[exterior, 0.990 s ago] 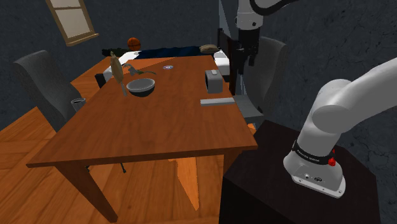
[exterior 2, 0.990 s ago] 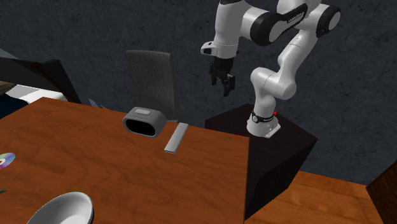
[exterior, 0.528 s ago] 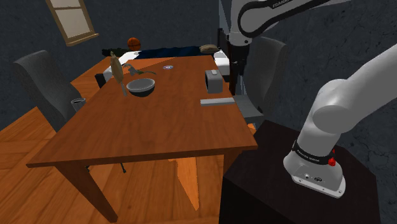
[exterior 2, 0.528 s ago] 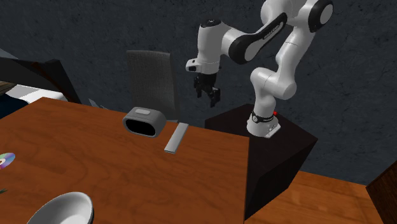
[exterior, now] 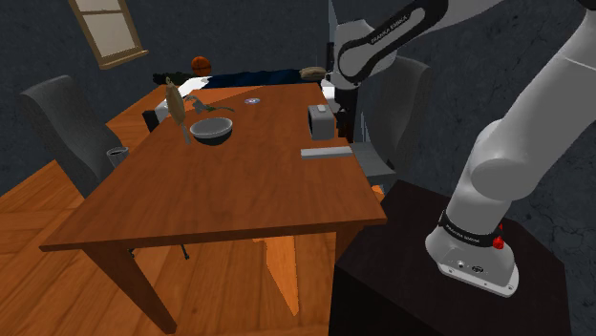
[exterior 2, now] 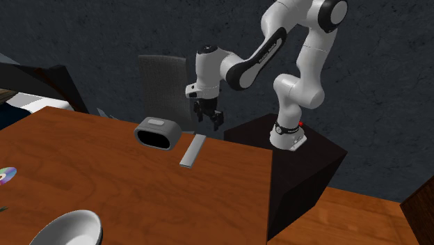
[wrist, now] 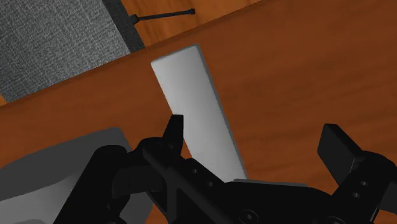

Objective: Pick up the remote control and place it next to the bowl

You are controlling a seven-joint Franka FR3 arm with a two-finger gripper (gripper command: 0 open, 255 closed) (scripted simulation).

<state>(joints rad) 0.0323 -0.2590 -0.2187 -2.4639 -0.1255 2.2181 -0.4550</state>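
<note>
We are in the approach step: our end effector (exterior 2: 208, 122) hangs above the worktop (exterior 2: 104, 174), its fingers spread apart with nothing between them. The remote control (exterior 2: 193, 150), a flat pale grey bar, lies near the worktop's edge. In the second exterior view a dark grey box (exterior 2: 158, 133) sits just beside it at 10 o'clock, and the bowl (exterior 2: 66, 228) sits well apart toward 8 o'clock. In the wrist view the remote control runs under one finger rather than midway between the two. We judge the next move calls for a sideways shift to centre it, then a straight descent and a close across its narrow width.
</note>
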